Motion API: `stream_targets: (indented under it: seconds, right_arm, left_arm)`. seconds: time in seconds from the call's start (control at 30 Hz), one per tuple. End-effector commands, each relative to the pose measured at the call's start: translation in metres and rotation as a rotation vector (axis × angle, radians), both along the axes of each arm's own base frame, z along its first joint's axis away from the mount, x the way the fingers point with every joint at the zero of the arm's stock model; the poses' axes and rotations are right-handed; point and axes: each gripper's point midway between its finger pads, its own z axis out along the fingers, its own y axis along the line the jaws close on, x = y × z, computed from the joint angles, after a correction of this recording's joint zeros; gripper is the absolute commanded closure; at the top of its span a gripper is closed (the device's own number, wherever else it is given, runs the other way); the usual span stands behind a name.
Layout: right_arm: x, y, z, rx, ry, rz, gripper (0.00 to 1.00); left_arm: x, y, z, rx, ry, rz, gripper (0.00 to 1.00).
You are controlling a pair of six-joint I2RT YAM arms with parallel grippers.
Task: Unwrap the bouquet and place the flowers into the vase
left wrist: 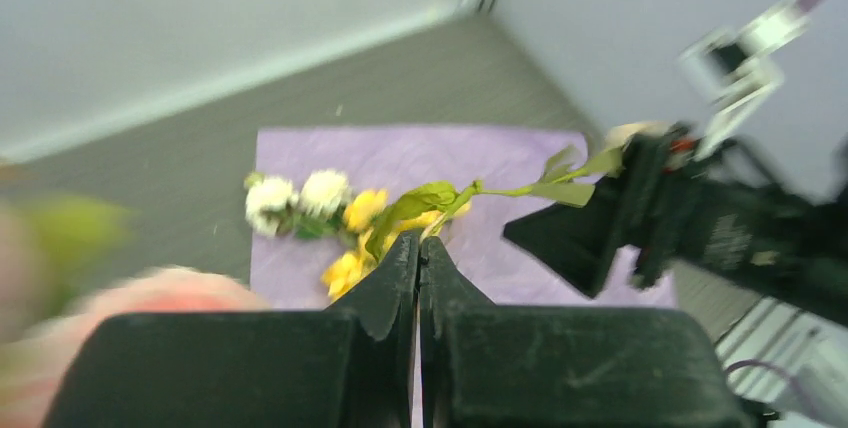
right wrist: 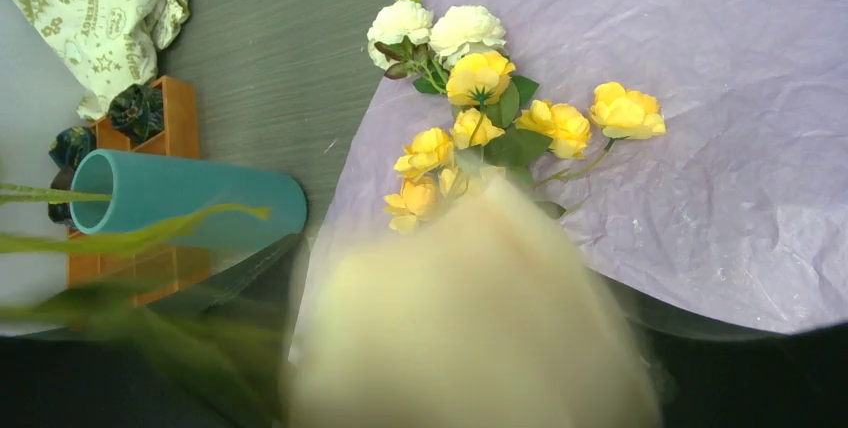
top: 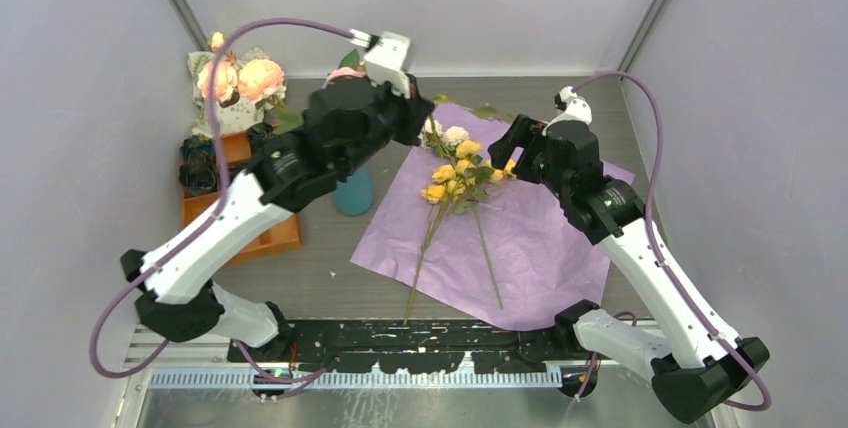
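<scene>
The left gripper (left wrist: 418,244) is seen with its two fingers pressed flat together, and a thin green stem is seen between them. It is held above the table and pointed across the lilac paper sheet (left wrist: 420,163). A blurred pink bloom (left wrist: 150,298) is seen close beside it.

The right gripper (top: 505,158) is found just right of the flowers (right wrist: 480,128). Its jaws are wide open, and its own wrist view is partly covered by a large blurred cream bloom (right wrist: 470,318). In the left wrist view a green leafy stem (left wrist: 530,188) is seen reaching to it, but a grip cannot be confirmed.

The white and yellow flowers are spread loose on the sheet, which is laid flat on the table, with their stems pointed toward the near edge. The vase (top: 353,193) is stood just off the sheet's left edge, partly under the left arm and beside the orange tray (top: 270,240). Blurred green stems (right wrist: 120,240) are seen before the vase mouth; whether they are inside it cannot be told. A cream cloth bag (right wrist: 110,18) is seen behind the tray.
</scene>
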Motion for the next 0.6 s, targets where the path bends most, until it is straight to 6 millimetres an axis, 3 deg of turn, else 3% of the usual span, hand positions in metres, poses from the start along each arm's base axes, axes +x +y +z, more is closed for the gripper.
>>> stream_targets:
  seconds: [0.0,0.2,0.33,0.43,0.57]
  right_arm:
    - [0.0,-0.007,0.015,0.02,-0.05,-0.043,0.18]
    - [0.001,-0.008,0.013,0.018,-0.043,-0.049,0.19]
    - [0.002,-0.006,0.01,0.02,-0.037,-0.042,0.18]
    - [0.004,-0.002,0.007,0.028,-0.031,-0.032,0.19]
    - [0.006,0.002,0.004,0.039,-0.025,-0.023,0.19]
  left_arm:
    - [-0.034,0.031,0.124,-0.249,-0.253,-0.081,1.0]
    - [-0.074,0.066,0.188,-0.378,-0.443,-0.16,1.0]
    - [-0.096,0.104,0.22,-0.445,-0.565,-0.136,1.0]
    - [-0.11,0.132,0.235,-0.477,-0.636,-0.108,1.0]
    - [-0.109,0.163,0.234,-0.437,-0.683,0.0,1.0]
